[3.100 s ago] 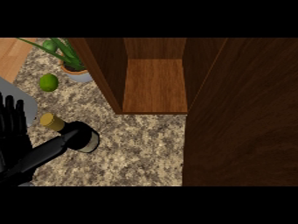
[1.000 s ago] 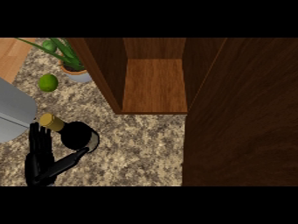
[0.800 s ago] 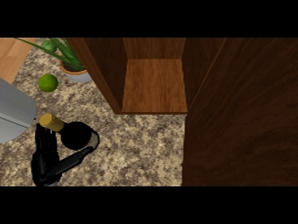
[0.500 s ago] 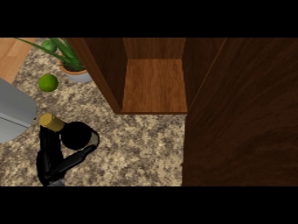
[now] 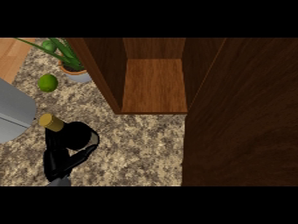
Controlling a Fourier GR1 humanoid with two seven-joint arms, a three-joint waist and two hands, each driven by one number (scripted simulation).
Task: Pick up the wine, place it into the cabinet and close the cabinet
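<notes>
On the speckled granite counter (image 5: 138,148), left of the open dark-wood cabinet (image 5: 154,83), the dark wine bottle with a gold cap (image 5: 74,133) is enclosed by the curled fingers of the black left hand (image 5: 64,159). No label text is legible. A green lime (image 5: 48,82) and a potted green plant (image 5: 67,59) are located behind.

I see a speckled, stone-like counter (image 5: 144,148), a dark wood-grained cabinet (image 5: 154,85), and a glossy black wine bottle (image 5: 74,134) with a matt gold cap.
</notes>
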